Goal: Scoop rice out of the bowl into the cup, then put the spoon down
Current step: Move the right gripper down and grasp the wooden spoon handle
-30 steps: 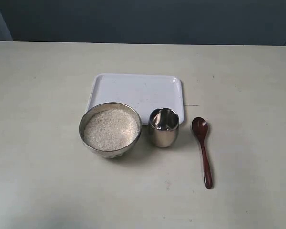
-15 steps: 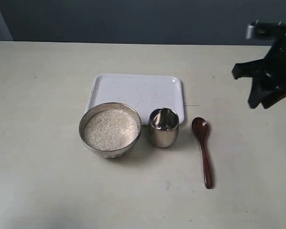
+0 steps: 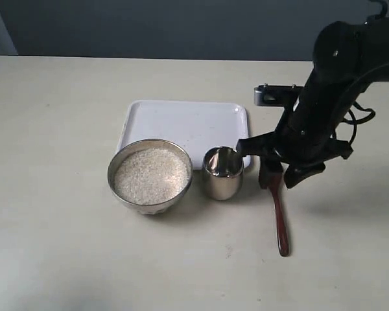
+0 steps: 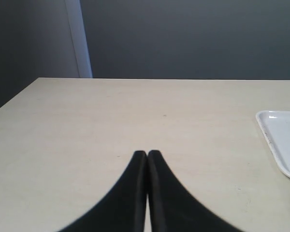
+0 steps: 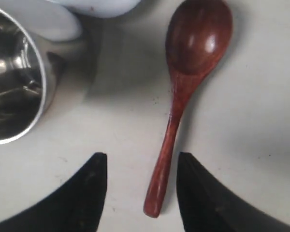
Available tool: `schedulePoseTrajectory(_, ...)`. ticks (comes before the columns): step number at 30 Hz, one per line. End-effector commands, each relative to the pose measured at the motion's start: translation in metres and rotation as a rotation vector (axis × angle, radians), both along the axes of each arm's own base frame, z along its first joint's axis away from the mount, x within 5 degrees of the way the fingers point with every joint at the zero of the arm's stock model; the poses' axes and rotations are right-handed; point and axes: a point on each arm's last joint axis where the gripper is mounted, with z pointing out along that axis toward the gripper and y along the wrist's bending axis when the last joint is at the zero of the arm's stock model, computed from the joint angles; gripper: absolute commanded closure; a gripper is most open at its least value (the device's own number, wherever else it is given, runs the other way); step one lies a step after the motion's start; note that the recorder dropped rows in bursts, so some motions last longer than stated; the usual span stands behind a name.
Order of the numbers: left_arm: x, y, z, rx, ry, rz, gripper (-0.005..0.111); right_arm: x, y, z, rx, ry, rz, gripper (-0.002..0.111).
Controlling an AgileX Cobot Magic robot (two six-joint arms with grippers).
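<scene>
Right gripper [image 5: 141,162]: jaws part open, holding nothing, with the handle end of the spoon [image 5: 176,111] lying between them. The spoon rests on the table [image 3: 52,259] at centre right of the exterior view, just beside the cup [image 3: 222,173]. The bowl [image 3: 111,170] of rice [image 3: 150,175] sits centre left. Risk: an off-centre closure could roll the slim handle away or knock the cup. The right wrist view shows the straddle, and only the exterior view shows the bowl. Left gripper [image 4: 147,155]: closed, empty.

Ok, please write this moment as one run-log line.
stage: pre-grasp | right gripper: open over spoon handle | left gripper: shut, empty | spoon: flat on table | rice: in bowl | cup: no rice seen
</scene>
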Motion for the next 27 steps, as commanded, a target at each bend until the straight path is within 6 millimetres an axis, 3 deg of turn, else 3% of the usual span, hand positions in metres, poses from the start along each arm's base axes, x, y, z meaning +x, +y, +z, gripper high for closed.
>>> schedulePoseTrajectory(1, 0.000, 0.000, -0.001, -0.003, 0.001, -0.001, 0.106, -0.008, -0.005, -0.018, -0.014, -0.005, -0.046, 0.063)
schedulePoseTrajectory(10, 0.000, 0.000, -0.001, -0.003, 0.001, -0.001, 0.106, -0.025, -0.013, -0.041, -0.007, 0.026, -0.096, 0.063)
schedulePoseTrajectory(27, 0.000, 0.000, -0.001, -0.003, 0.001, -0.001, 0.106, -0.030, -0.006, -0.053, -0.025, 0.039, -0.084, 0.063)
